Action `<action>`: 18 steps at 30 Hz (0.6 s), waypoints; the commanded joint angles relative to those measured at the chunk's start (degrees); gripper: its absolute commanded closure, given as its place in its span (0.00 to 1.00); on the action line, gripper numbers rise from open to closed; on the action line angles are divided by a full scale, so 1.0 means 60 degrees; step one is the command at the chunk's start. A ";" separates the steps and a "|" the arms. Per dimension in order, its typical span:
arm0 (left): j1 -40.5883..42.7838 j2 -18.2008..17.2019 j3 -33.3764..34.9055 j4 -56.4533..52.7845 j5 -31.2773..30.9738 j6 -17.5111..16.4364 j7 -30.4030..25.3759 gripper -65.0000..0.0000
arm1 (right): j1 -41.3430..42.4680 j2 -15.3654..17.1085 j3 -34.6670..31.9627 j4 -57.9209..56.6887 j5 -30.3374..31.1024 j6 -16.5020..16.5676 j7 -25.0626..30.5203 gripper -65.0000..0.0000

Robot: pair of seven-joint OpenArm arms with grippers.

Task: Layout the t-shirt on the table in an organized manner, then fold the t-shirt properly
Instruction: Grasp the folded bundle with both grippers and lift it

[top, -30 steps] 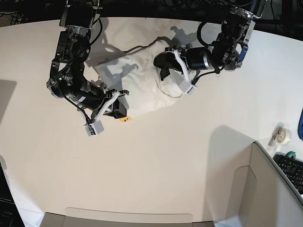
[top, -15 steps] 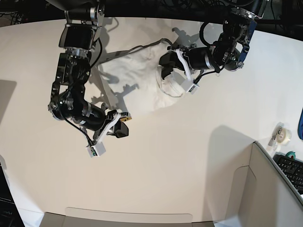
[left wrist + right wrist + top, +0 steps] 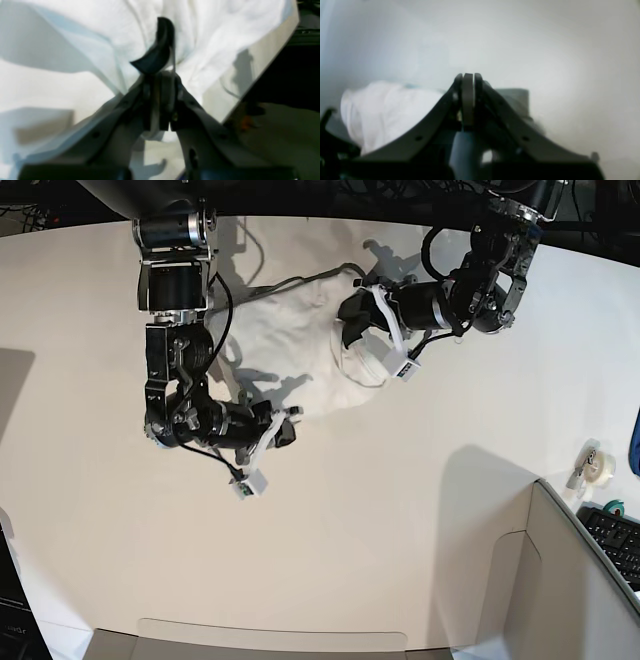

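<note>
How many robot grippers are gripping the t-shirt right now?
2. The left gripper is shut on the t-shirt; the right gripper is shut on the cloth's edge.

Looking like a robotics lab or office workspace: two black arms working over a broad off-white table (image 3: 330,510), a keyboard (image 3: 615,542) and tape roll (image 3: 598,465) sitting well off beside the left gripper (image 3: 350,330), grey cardboard box (image 3: 560,580) standing nearby, cables trailing behind.

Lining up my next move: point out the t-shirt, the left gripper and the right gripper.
t-shirt (image 3: 285,350), base view, bunched white cloth between the arms.
left gripper (image 3: 160,82), left wrist view, fingertips pinching the cloth.
right gripper (image 3: 468,77), right wrist view, closed fingertips on the cloth's edge.
</note>
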 commanded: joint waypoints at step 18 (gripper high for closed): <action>-0.2288 0.0275 -0.0055 -0.1798 0.1721 -0.0035 -0.0214 0.94 | -0.3265 0.1381 -0.0076 0.4569 0.0159 0.0076 0.0059 1.00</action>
